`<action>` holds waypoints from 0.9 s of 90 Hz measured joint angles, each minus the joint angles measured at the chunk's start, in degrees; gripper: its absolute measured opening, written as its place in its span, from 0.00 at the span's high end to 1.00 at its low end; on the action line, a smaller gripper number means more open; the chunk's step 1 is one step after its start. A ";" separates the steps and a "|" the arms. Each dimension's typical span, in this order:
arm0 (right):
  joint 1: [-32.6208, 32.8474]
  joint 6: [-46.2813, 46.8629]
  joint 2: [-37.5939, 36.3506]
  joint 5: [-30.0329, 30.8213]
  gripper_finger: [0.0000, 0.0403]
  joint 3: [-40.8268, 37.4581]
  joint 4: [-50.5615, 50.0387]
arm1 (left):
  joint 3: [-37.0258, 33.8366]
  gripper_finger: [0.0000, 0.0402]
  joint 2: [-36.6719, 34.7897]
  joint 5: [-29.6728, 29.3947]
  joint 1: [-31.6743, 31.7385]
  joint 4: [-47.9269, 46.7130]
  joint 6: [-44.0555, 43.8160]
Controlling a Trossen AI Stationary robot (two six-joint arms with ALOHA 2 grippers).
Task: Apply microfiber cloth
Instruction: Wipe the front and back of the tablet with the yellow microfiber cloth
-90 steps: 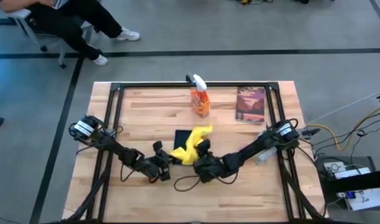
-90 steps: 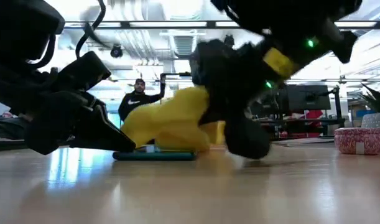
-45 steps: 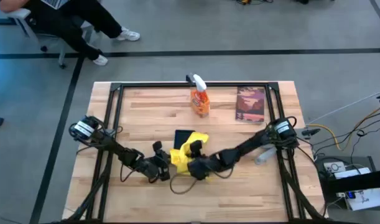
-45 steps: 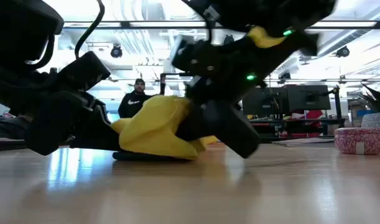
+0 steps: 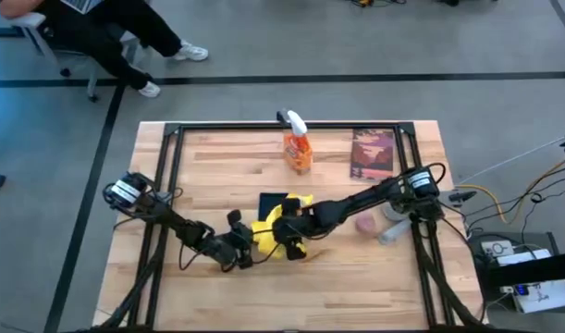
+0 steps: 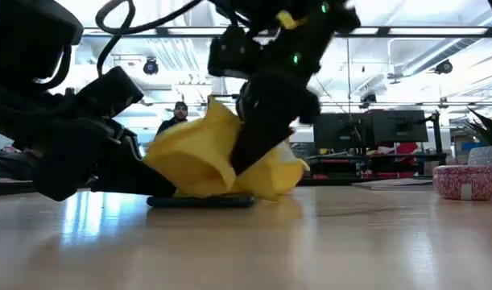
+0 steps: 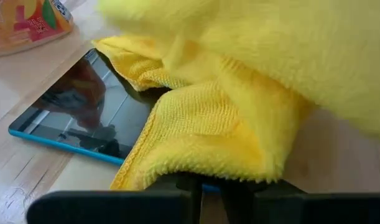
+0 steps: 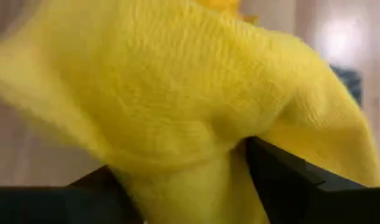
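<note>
Your right gripper (image 5: 287, 233) has its two dark fingers (image 8: 289, 180) pinching the microfiber cloth (image 5: 280, 228), a thick yellow fold bunched between them in the right wrist view. Your left gripper (image 5: 248, 243) sits low just beside the cloth's near edge; its fingers (image 7: 196, 186) look pressed on the tablet's near rim with the yellow hem lying over them, though you can't quite see the tips. The cloth is draped over the black tablet (image 7: 84, 109), covering most of it; the left wrist view shows the bare glossy screen corner with its blue edge, which the high view reduces to a dark sliver (image 5: 273, 199). From the low view the cloth (image 6: 221, 157) rises in a peak off the tablet. Farther out, the orange spray bottle (image 5: 298, 148) and a booklet (image 5: 373, 154) stand well apart on the wooden table (image 5: 208, 166). A person (image 6: 179, 125) stands in the room behind; another sits off the table's far-left corner (image 5: 97, 32).
</note>
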 joint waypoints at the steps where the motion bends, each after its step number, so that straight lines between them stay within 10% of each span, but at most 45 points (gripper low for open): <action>1: 0.00 0.03 0.00 -0.14 0.40 0.53 -1.02 | 0.00 0.93 0.00 0.00 0.00 0.00 0.00; 31: 0.24 1.20 -0.04 -0.04 0.24 11.63 -20.45 | 0.00 0.93 0.00 0.00 0.02 0.01 0.00; 81: 4.31 10.40 -0.20 6.49 0.41 4.64 0.77 | 0.00 0.93 0.00 0.02 0.02 0.01 0.00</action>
